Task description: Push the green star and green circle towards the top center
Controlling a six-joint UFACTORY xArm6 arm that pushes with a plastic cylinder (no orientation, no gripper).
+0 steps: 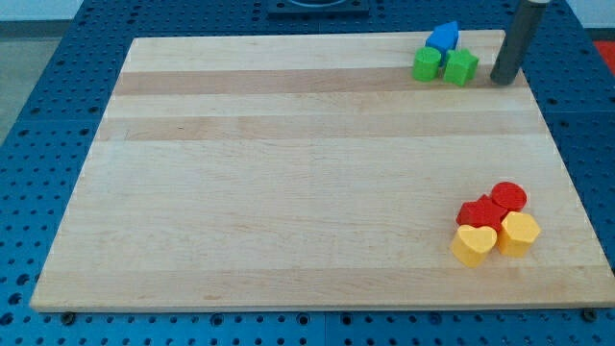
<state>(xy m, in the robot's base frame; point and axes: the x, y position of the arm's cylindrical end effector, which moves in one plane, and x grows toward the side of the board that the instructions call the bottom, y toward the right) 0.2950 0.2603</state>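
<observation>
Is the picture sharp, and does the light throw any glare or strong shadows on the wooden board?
Camera view: lighting is even and soft, with no glare on the board. The blocks, such as the green star and the yellow heart, look sharp and cast only faint shadows. My tip, right of the green star, shows little blur.

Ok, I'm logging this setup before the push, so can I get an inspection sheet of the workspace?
Surface: wooden board, bare in the middle.
Job's things: two green blocks, left and right, at the view's top right; a cylinder and a star.
Clutter: blue block behind them; two red blocks and two yellow blocks at the view's bottom right.
Grippers: none; my tip is just right of the greens, apart.
Cables: nothing seen.
Surroundings: blue perforated table.
</observation>
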